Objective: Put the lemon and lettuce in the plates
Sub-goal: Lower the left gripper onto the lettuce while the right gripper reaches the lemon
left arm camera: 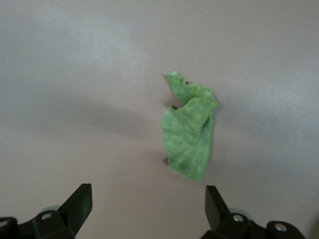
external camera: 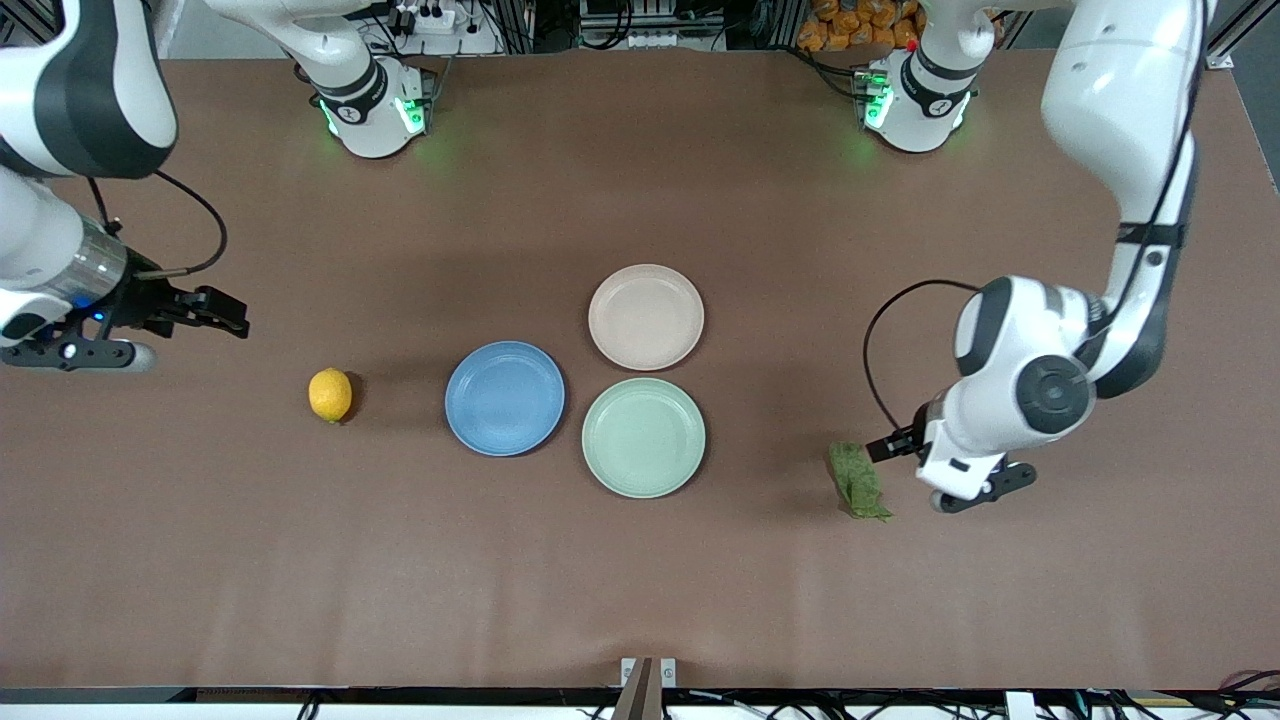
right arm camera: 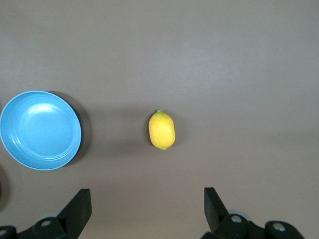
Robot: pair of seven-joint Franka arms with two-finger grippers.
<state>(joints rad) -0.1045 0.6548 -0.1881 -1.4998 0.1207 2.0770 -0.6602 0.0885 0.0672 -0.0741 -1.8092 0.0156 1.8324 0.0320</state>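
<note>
The yellow lemon (external camera: pixel 330 395) (right arm camera: pixel 162 130) lies on the brown table, beside the blue plate (external camera: pixel 505 398) (right arm camera: pixel 40 130) toward the right arm's end. The beige-pink plate (external camera: pixel 646 317) stands empty, farther from the front camera. The crinkled green lettuce (external camera: pixel 858 481) (left arm camera: pixel 189 132) lies toward the left arm's end. My left gripper (external camera: pixel 893 446) (left arm camera: pixel 148 199) hovers open over the table just beside the lettuce, holding nothing. My right gripper (external camera: pixel 232 314) (right arm camera: pixel 147 201) hangs open and empty over bare table, apart from the lemon toward the right arm's end.
A mint-green plate (external camera: pixel 643 437) sits empty next to the blue plate, nearer the front camera than the beige-pink one. The three plates nearly touch at mid-table. Both arm bases stand along the table edge farthest from the front camera.
</note>
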